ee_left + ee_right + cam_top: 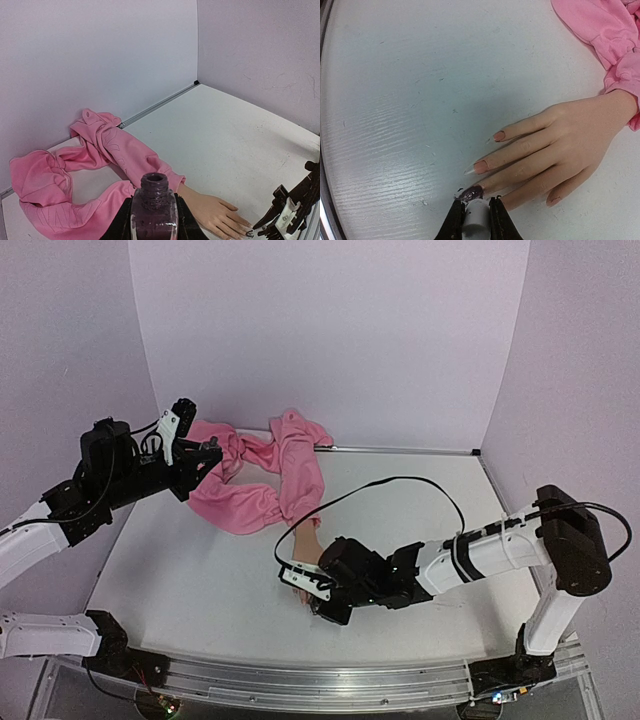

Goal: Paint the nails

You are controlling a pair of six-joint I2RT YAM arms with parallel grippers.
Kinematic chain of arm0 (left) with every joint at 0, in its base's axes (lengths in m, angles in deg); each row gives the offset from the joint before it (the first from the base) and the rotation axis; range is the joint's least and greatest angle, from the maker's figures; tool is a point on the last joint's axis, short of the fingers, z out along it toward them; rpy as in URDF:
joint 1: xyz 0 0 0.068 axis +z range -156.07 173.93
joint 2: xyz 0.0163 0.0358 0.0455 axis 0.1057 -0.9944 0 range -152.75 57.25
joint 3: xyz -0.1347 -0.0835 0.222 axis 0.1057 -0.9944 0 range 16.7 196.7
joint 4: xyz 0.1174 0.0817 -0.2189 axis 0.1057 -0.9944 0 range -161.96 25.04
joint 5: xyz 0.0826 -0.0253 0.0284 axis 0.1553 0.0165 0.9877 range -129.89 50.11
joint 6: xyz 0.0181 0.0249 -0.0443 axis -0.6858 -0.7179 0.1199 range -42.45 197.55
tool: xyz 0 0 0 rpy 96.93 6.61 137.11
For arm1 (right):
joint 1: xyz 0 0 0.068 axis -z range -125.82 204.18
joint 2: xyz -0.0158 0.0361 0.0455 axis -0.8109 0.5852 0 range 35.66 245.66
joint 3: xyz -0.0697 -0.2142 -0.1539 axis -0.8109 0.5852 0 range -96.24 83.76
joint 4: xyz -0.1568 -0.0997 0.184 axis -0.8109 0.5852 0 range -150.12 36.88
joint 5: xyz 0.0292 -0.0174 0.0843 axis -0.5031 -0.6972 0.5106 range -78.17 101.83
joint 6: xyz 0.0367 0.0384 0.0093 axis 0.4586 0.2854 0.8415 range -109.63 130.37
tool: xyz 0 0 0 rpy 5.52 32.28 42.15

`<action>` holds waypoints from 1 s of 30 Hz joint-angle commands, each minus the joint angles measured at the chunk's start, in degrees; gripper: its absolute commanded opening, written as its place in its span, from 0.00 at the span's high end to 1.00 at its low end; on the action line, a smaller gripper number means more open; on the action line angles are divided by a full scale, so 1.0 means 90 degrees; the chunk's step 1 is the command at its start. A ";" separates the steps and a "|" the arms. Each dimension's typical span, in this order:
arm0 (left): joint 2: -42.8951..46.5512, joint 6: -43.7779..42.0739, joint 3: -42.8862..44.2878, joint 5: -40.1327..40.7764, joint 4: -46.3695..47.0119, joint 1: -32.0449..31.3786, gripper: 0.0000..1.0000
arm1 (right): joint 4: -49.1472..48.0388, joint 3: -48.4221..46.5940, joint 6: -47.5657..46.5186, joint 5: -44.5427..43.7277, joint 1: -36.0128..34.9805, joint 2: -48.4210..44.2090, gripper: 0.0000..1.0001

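we see one dark purple nail [471,192]; the other nails [481,166] are pink-tan. the right end effector [476,211] grips a white brush [476,221], the left end effector [154,222] grips an open bottle [154,202].

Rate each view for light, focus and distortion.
Top external: even, soft light, no glare; the table's near rail bows, and the right gripper hides most of the mannequin hand. Left wrist: the polish bottle up close looks soft. Right wrist: nails sharp, the dark nail included; the brush is blurred.
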 commanded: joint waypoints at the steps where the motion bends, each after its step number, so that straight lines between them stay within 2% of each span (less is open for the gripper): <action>1: 0.0108 0.0004 0.0075 -0.0046 0.0327 0.0012 1.00 | 0.0019 -0.0212 -0.0035 -0.0115 -0.0052 0.0098 1.00; 30: 0.0146 0.0004 0.0052 -0.0025 0.0322 0.0012 1.00 | 0.0088 -0.0154 0.0034 -0.0066 -0.0052 0.0180 1.00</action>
